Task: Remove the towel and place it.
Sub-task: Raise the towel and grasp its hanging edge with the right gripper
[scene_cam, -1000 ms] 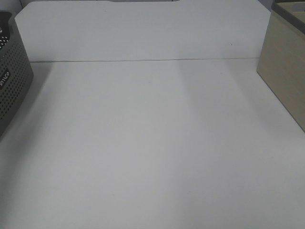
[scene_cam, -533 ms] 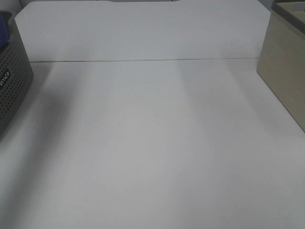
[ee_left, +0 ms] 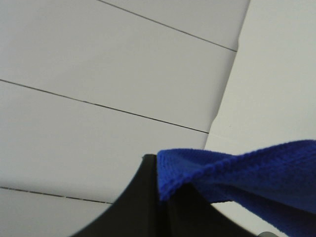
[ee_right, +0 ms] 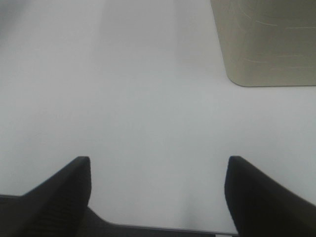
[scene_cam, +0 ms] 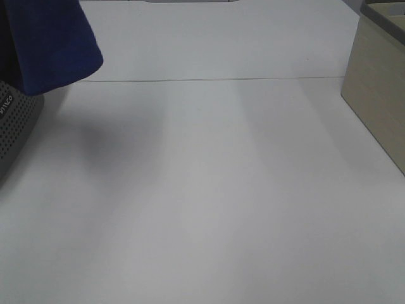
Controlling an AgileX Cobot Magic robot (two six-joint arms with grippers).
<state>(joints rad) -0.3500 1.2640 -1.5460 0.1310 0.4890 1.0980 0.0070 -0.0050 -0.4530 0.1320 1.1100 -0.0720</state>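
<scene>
As my left pincer pinches the towel, it hangs far left over the basket; the surface lies to its right, my spread right pincer well apart.

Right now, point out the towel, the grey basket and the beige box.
towel (scene_cam: 54, 44), exterior high view, on the middle of the hanging blue cloth.
grey basket (scene_cam: 14, 126), exterior high view, on its perforated side wall.
beige box (scene_cam: 380, 95), exterior high view, on its visible side face.
</scene>
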